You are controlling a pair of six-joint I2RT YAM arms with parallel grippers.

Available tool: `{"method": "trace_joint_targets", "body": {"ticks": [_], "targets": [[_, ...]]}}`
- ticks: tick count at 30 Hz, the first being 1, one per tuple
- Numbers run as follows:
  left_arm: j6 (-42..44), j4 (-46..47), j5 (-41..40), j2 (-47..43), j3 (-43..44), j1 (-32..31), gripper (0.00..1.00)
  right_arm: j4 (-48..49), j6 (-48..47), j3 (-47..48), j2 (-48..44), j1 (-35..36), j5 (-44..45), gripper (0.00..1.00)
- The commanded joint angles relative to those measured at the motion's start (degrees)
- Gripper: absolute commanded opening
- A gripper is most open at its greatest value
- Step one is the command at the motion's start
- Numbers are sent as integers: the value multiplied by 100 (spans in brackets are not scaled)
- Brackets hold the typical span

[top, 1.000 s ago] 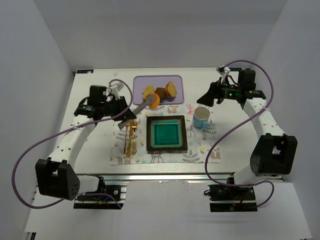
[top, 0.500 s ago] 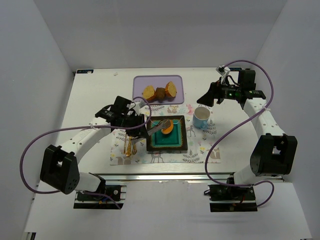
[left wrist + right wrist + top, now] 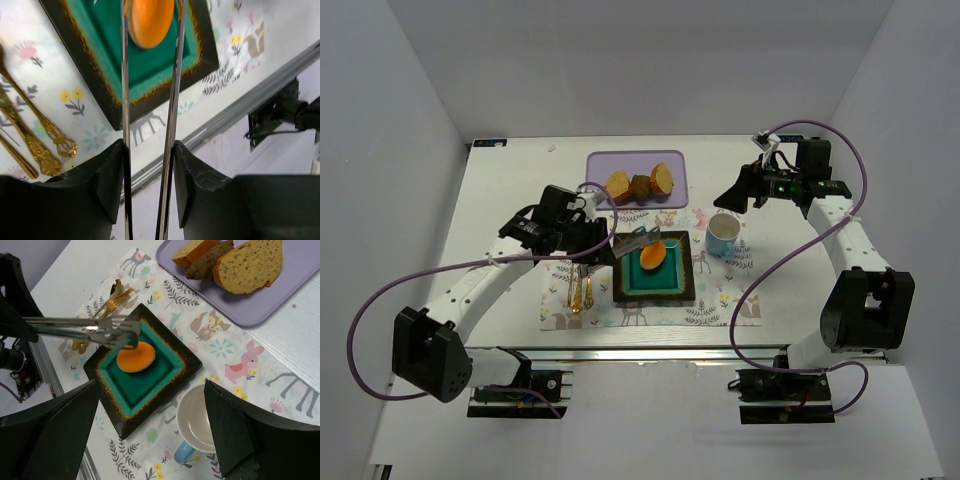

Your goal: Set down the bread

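The bread (image 3: 653, 255), a smooth orange oval bun, lies on the teal square plate with a dark rim (image 3: 620, 290). It also shows in the left wrist view (image 3: 150, 22) and the right wrist view (image 3: 135, 356). My left gripper (image 3: 597, 239) (image 3: 148, 150) is part open, with metal tongs (image 3: 632, 243) (image 3: 124, 75) between its fingers. The tong blades flank the bun's near end, low over the plate (image 3: 115, 107). In the right wrist view the tong tips (image 3: 120, 335) sit at the bun's edge. My right gripper (image 3: 732, 195) (image 3: 150, 385) is open and empty, above the blue cup (image 3: 722, 235).
A purple tray (image 3: 600, 165) at the back holds two tan-yellow bread pieces and a dark brown lump. Golden cutlery (image 3: 578, 280) lies on the patterned placemat (image 3: 720, 300) left of the plate. The blue cup (image 3: 200, 422) stands right of the plate.
My left arm carried the bun in the tongs from the purple tray to the teal plate. The bun now rests on the plate. The right arm has not moved.
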Motion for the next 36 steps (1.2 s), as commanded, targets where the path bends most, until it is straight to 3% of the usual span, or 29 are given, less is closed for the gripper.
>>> {"method": "trace_joint_targets", "body": {"ticks": [1,6,9,15,18,26,31,36], "targets": [[-167,72,-522,-479,382,-17,51,41,-38,52,-179,-23,-135,89],[-291,142,-919,-734,461,342,49,-21,-143,70,-206,-23,-48,89],[-229,-15,-1322,-796,321,930,44,-21,-170,105,-206,-23,-47,89],[394,553,-2421,-753,-346,3098,42,-30,-223,61,-250,-14,-65,89],[692,1115,-2701,-446,-698,3541,44,-64,-292,105,-267,-23,-91,89],[975,2146,-3002,328,-1454,3823,56,-293,-469,255,-285,-312,-100,89],[878,2006,-2915,970,-1525,3946,72,-381,-495,228,-320,-348,-91,89],[747,1909,-2748,848,-1622,4043,84,-390,-355,228,-329,-357,49,89]]}}
